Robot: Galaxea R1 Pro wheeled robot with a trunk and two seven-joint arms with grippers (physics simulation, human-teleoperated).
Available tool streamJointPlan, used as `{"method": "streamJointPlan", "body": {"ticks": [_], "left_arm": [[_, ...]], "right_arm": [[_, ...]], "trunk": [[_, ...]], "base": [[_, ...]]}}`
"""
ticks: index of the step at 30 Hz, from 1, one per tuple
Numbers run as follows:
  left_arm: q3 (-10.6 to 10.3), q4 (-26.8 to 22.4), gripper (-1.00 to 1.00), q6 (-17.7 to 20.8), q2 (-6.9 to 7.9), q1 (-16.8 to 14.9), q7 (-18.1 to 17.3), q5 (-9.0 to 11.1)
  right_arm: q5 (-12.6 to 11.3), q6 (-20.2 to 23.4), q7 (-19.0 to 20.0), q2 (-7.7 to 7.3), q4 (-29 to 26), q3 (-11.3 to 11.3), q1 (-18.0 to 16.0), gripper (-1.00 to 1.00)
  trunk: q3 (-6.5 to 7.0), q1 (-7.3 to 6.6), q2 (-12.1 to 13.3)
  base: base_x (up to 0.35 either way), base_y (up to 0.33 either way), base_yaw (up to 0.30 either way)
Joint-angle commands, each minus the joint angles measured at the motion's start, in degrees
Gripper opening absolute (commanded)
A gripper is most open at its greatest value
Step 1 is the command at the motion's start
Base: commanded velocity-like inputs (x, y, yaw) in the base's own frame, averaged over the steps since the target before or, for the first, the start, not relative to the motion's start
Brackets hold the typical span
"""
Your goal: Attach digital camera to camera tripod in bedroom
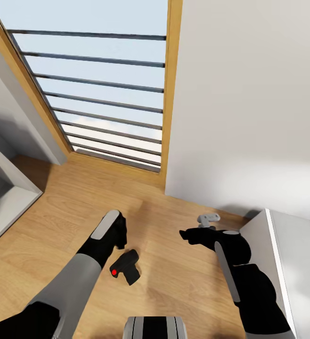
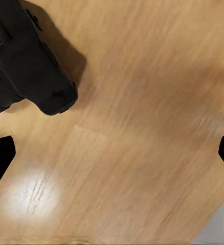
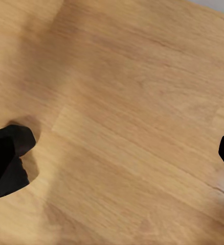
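Both claws, left claw (image 1: 120,234) and right claw (image 1: 189,234), gape empty above a floor with one digital camera (image 1: 126,267) on it.

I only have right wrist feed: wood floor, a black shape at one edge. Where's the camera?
Observer: The digital camera lies on the plank floor, between the two arms in the head view, nearer the left gripper.
Operator: Is left holding it?
Observer: No. The left wrist view shows the camera off to one side of the gripper, with bare floor between its open fingers.
Operator: Right gripper state?
Observer: Open too: the right wrist view shows bare floor between its fingers. In the head view the right gripper hovers over the floor beside a white cabinet.
Operator: Which way up is the camera?
Observer: Its red button faces up towards the head camera.
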Motion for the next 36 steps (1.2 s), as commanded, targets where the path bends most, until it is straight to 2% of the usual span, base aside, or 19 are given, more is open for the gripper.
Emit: {"method": "streamJointPlan", "body": {"ticks": [1,5,9,13,16,19,30,33,36], "left_arm": [[0.1,0.2,1.00,-0.4,0.06,-0.2,0.1,1.6],[0.5,0.6,1.00,-0.8,0.08,-0.5,0.4,5.9],[0.7,0.8,1.00,-1.6,0.06,-0.6,0.6,7.4],[0.8,0.9,1.00,-3.2,0.07,-0.6,0.6,8.0],[0.8,1.1,1.00,-7.4,0.07,-0.4,0.3,8.6],[0.8,1.3,1.00,-9.6,-0.02,-0.3,0.2,8.8],[0.5,1.8,1.00,-15.1,-0.65,-0.3,0.1,9.0],[0.4,2.0,1.00,-17.8,-0.80,-0.2,0.0,9.1],[0.3,2.0,1.00,-18.9,-0.84,-0.2,0.0,9.3]], "right_arm": [[0.0,0.3,0.1,0.08,0.0,0.0,0.0,1.00],[0.1,0.3,0.1,0.21,0.0,0.0,0.0,1.00],[0.1,0.3,0.1,0.27,0.0,-0.1,0.0,1.00],[0.0,0.3,0.1,0.31,0.0,-0.1,0.0,1.00],[0.0,0.3,0.1,0.35,0.0,-0.1,-0.1,1.00],[-0.1,0.3,0.1,0.36,0.0,-0.2,-0.1,1.00],[-0.2,0.3,0.1,0.67,0.0,-0.1,-0.7,1.00],[-0.2,0.3,0.1,1.26,0.0,-0.1,-0.9,1.00],[-0.2,0.3,0.1,1.95,0.0,-0.1,-1.0,1.00]], "trunk": [[-0.04,-0.01,0.0],[-0.04,-0.01,0.0],[-0.04,-0.01,0.0],[-0.04,-0.01,0.0],[-0.04,-0.01,0.0],[-0.04,-0.01,0.0],[-0.04,-0.01,0.0],[-0.04,-0.01,0.0],[-0.04,-0.01,0.0]], "base": [[0.000,0.000,0.000],[0.000,0.000,0.000],[0.000,0.000,0.000],[0.000,0.000,0.000],[0.000,0.000,0.000],[0.000,0.000,0.000],[0.000,0.000,0.000],[0.000,0.000,0.000],[0.000,0.000,0.000]]}}
